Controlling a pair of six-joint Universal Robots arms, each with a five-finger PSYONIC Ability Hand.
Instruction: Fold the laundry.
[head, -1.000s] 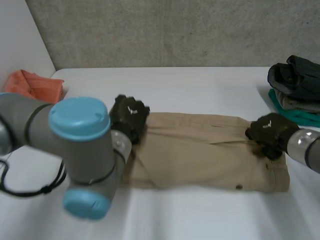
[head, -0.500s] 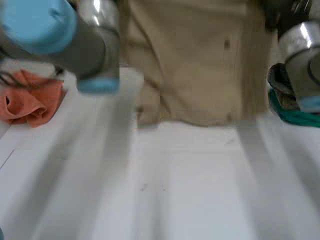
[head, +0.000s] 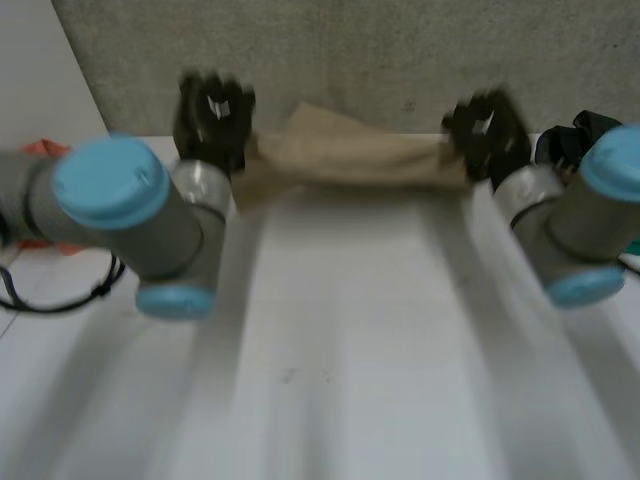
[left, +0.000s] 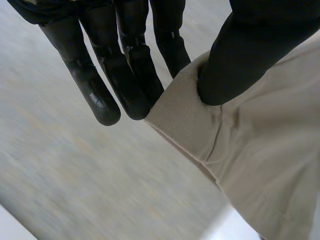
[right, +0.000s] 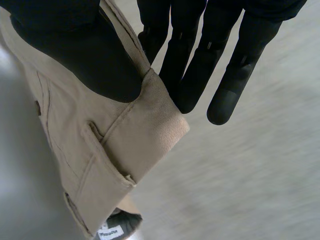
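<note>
**A:** Where do the beige trousers (head: 350, 158) sit against the fingers?

**B:** At ten o'clock in the head view, the left hand (head: 212, 112) has one end of them. Its wrist view shows a folded, stitched edge pinched between the thumb (left: 240, 60) and the straight fingers (left: 127, 75), with the cloth running off from under the thumb. At two o'clock the right hand (head: 487, 130) grasps the other end. There the waistband corner is clamped between thumb and fingers in the same way.

**A:** And how do they look?

**B:** They hang stretched sideways between the two hands as a narrow, bunched band in front of the wall (head: 380, 50). A small peak of cloth rises near twelve o'clock. The weave is a fine twill. Near the right hand's thumb there are seams, a belt loop (right: 127, 179) and a small dark button (right: 37, 107).

**A:** What about the surface and the room?

**B:** The surface (head: 330, 340) is white. An orange cloth (head: 42, 150) lies at nine o'clock, beside the left arm. A dark pile of clothes (head: 590, 135) sits at three o'clock, behind the right arm. The wall across twelve o'clock is rough grey.
</note>
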